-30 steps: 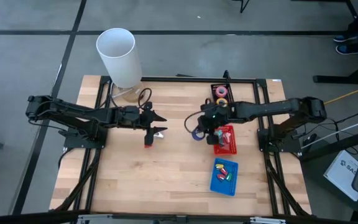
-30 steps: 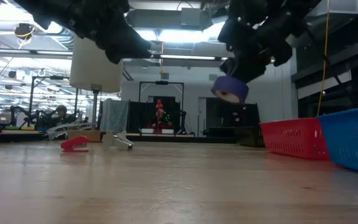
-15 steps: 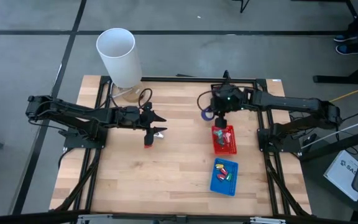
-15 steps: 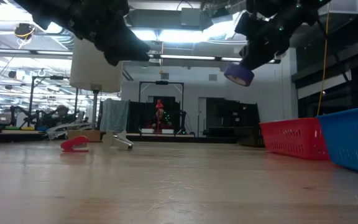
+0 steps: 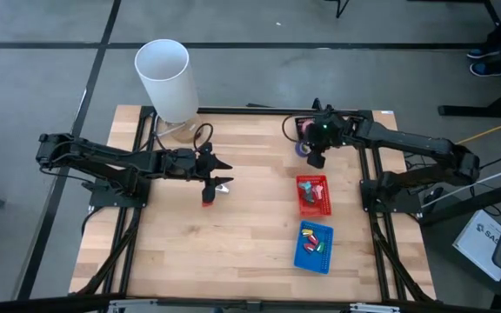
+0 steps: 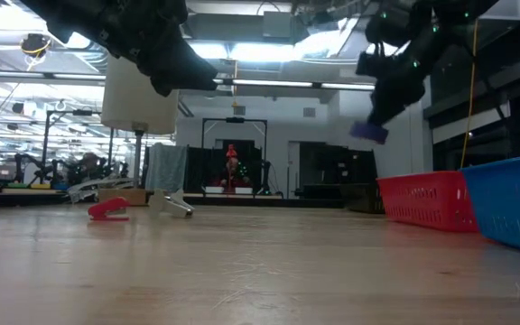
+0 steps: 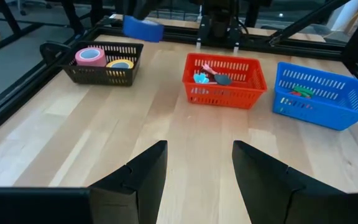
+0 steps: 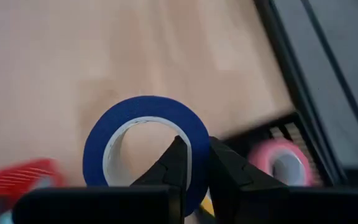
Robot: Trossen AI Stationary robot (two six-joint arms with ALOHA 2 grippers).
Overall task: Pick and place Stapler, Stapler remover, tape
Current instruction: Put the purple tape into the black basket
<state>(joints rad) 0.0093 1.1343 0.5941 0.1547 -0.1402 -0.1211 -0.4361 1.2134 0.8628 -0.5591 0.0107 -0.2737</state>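
Right claw (image 8: 193,163) pinches the wall of a blue ring-shaped tape roll (image 8: 145,144), 1 finger inside the ring, 1 outside; roll hangs off the claw, clear of the wooden surface (image 5: 242,226), just beside the black mesh basket (image 7: 98,71) at the far edge. Basket holds a pink tape roll (image 7: 90,56) and a yellow tape roll (image 7: 119,64). Left claw (image 7: 197,180) spread, holding nothing, hovering over the left-centre of the surface above a small red stapler (image 6: 108,209) and a silver staple remover (image 6: 176,205). Red plastic basket (image 5: 314,194) and blue plastic basket (image 5: 314,246) sit nearer, well apart from the right claw.
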